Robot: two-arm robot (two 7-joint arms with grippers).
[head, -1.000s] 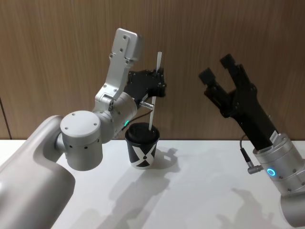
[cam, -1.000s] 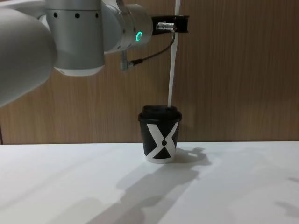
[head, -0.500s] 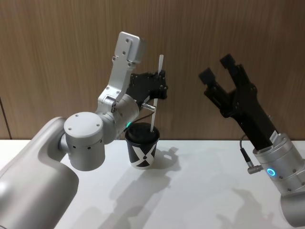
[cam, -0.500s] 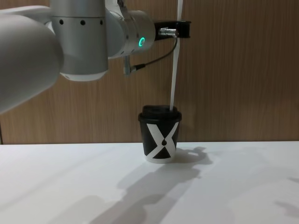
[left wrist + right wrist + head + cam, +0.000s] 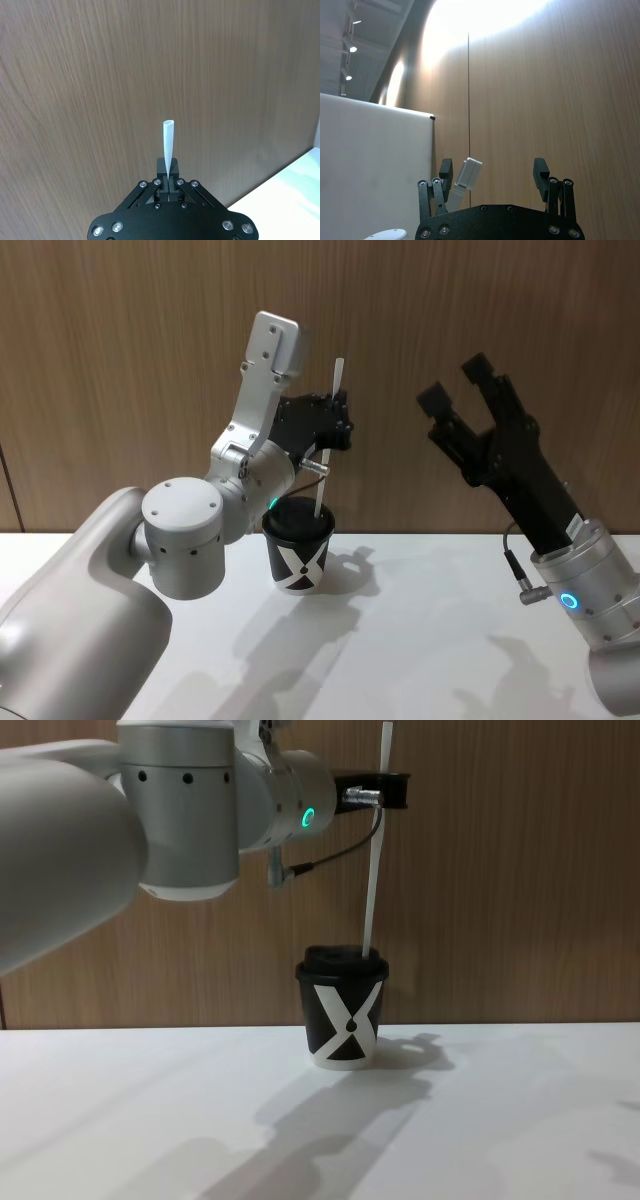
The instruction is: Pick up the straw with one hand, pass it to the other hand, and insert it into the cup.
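Your left pincer [image 5: 338, 425] is clamped tight on the straw [image 5: 326, 445], gripping it in its upper part and holding it near upright over the cup [image 5: 298, 548], with a short white end poking out above the jaws in the left wrist view. The straw's lower tip sits at the right side of the cup's lid [image 5: 344, 959]; whether it has entered the opening cannot be told from here. To finish well, keep the straw plumb, line the tip with the hole and press straight down slowly, watching that the thin tube does not bow or skid across the lid. Let go only once it stands by itself. Push too hard off-centre and the light cup may tip or slide.

Your right pincer [image 5: 464, 396] hangs well off to the right, raised above the desk [image 5: 420, 640], jaws spread wide and holding nothing.

The cup stands upright on the desk near the far wall, lid on; what it holds inside is hidden. Apart from the straw tip at its lid, nothing touches it.
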